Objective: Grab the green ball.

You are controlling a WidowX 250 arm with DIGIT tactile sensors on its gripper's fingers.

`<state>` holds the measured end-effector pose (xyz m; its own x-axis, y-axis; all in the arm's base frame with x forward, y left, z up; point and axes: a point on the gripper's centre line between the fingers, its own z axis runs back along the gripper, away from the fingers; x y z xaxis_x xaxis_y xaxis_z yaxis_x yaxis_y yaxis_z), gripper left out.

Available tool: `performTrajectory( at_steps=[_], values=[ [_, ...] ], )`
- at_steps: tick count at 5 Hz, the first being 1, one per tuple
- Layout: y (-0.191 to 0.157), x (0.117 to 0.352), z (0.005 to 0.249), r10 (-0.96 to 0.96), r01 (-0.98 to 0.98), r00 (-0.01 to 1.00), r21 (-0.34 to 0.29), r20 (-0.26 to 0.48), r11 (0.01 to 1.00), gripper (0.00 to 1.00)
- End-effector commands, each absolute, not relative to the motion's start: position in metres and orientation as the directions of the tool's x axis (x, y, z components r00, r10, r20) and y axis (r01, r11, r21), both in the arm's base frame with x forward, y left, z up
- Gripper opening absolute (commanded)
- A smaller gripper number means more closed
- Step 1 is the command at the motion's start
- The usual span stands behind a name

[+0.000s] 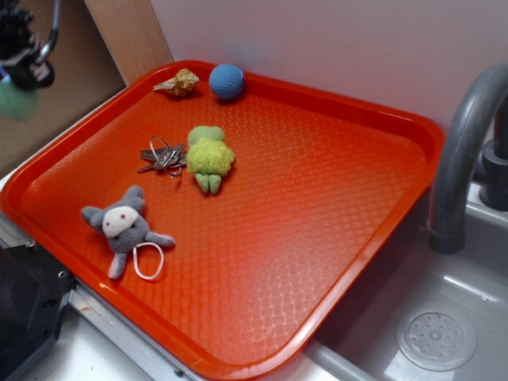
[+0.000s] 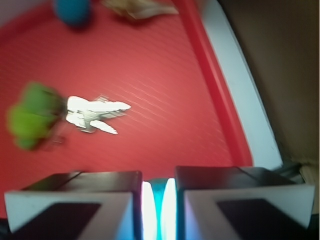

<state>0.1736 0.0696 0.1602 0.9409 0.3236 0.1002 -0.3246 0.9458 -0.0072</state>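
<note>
Green ball (image 1: 17, 99) clamped in claw (image 2: 159, 200), beyond tray (image 1: 413, 127) edge.

Green ball (image 1: 17, 99) blurred, mostly hidden in end effector (image 2: 158, 200).

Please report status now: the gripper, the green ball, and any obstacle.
Gripper raised off the tray's left edge, shut on green ball. Ball clear of tray, pinched between the fingers. Nothing in the way.

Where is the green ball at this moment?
In the exterior view the green ball is off the tray, held in the air by the pincer at the upper left, beyond the tray's left edge, far from the blue ball.
</note>
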Motion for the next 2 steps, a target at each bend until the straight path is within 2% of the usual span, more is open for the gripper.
performTrajectory(
  at_steps=[1,2],
  values=[
    [0.026,0.200,0.213,0.198,-0.194,0.957,-0.037,0.211,0.980,0.00],
    [0.011,0.211,0.233,0.165,-0.154,0.952,-0.062,0.260,0.986,0.00]
  ],
)
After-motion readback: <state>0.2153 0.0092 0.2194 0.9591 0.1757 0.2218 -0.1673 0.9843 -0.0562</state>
